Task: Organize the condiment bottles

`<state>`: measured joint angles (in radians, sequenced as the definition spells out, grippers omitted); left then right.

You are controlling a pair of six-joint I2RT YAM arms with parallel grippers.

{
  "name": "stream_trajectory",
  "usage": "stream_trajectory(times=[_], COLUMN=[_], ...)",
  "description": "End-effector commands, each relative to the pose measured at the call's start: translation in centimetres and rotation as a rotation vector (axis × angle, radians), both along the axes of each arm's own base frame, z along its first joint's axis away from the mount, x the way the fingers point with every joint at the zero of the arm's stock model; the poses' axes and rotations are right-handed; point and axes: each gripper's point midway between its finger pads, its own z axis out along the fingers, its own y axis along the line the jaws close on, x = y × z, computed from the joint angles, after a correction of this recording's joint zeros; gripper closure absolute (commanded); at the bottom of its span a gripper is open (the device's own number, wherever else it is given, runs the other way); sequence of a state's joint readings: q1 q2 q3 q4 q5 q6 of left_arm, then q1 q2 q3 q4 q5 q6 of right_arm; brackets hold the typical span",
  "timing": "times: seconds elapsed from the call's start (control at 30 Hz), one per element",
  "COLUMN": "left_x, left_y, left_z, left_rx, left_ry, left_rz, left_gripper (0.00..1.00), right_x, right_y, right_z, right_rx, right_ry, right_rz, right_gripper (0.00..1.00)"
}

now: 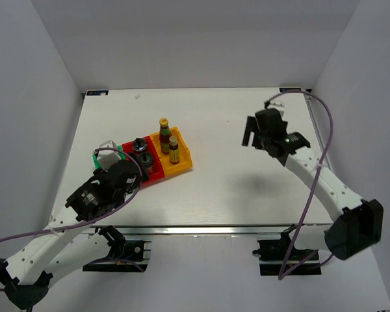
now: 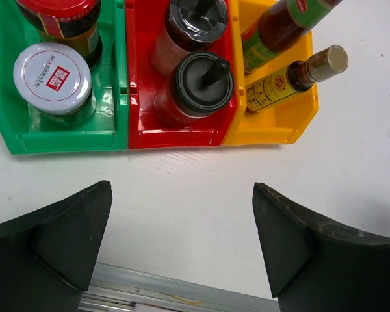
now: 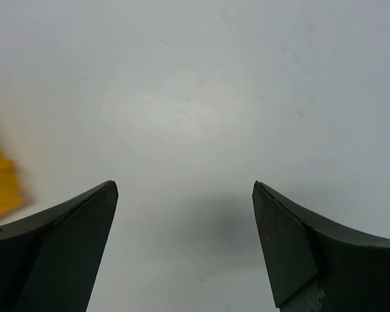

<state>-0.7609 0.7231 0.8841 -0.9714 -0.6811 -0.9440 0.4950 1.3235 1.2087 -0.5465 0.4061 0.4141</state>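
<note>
Surface: a bare white table (image 1: 234, 188) enclosed by plain white walls (image 1: 26, 97) at the left, right and rear of the top view.

Left of centre in that view, three bins stand touching in a row: green bin (image 2: 58, 140), red bin (image 2: 175, 138) and yellow bin (image 2: 273, 133).

The top view hides most of the green bin behind the left arm. The left wrist view shows its contents: a red-lidded jar (image 2: 58, 13) and a silver-lidded jar (image 2: 52, 78). Two black-lidded jars (image 2: 203, 81) stand one behind the other in the red bin. The yellow bin holds the tall sauce bottle (image 2: 279, 26) and a shorter slim bottle (image 2: 292, 77) just beside it.

The right wrist view shows only table surface and a blurred yellow patch at its left edge.

In the top view both slim bottles stand upright, caps up. In the left wrist view their long axes run from lower left to upper right, caps toward the upper right corner.

Left gripper (image 2: 182, 195): jaws spread wide, nothing between them, positioned just in front of the bins at the lower part of the frame.

Right gripper (image 3: 185, 188): jaws spread wide, holding nothing, above bare table at the upper right of the top view, well apart from the bins.
</note>
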Motion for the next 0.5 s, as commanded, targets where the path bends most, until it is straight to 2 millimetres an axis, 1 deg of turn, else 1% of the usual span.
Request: stream_trajectory(times=[0.0, 0.03, 0.07, 0.13, 0.2, 0.23, 0.3, 0.33, 0.47], left_x=[0.2, 0.3, 0.2, 0.4, 0.4, 0.4, 0.4, 0.4, 0.1], left_y=[0.6, 0.5, 0.6, 0.5, 0.5, 0.5, 0.4, 0.4, 0.8], left_z=[0.6, 0.7, 0.6, 0.6, 0.5, 0.5, 0.4, 0.4, 0.3], left_rx=[0.01, 0.009, 0.014, 0.019, 0.021, 0.022, 0.019, 0.019, 0.015], left_ry=[-0.01, -0.009, -0.004, 0.002, 0.003, 0.004, 0.005, 0.008, 0.012], left_rz=[0.036, 0.035, 0.037, 0.044, 0.046, 0.044, 0.042, 0.042, 0.059], left_gripper=[0.02, 0.02, 0.02, 0.02, 0.02, 0.02, 0.02, 0.02, 0.02], right_x=[-2.9, -4.0, -4.8, -5.6, -5.9, -5.9, -5.6, -5.5, -5.4], right_y=[-3.4, -4.5, -5.4, -5.8, -5.7, -5.6, -5.0, -4.2, -3.3], right_z=[-2.1, -2.2, -3.4, -3.8, -4.1, -3.9, -3.4, -3.1, -2.9], right_rx=[-0.037, -0.051, -0.068, -0.065, -0.048, -0.035, 0.012, 0.046, 0.083], right_ry=[0.005, 0.009, 0.03, 0.035, 0.033, 0.02, 0.003, -0.005, -0.021], right_rz=[-0.109, -0.142, -0.179, -0.178, -0.179, -0.179, -0.18, -0.15, -0.102], right_gripper=[0.11, 0.11, 0.11, 0.11, 0.11, 0.1, 0.11, 0.11, 0.11])
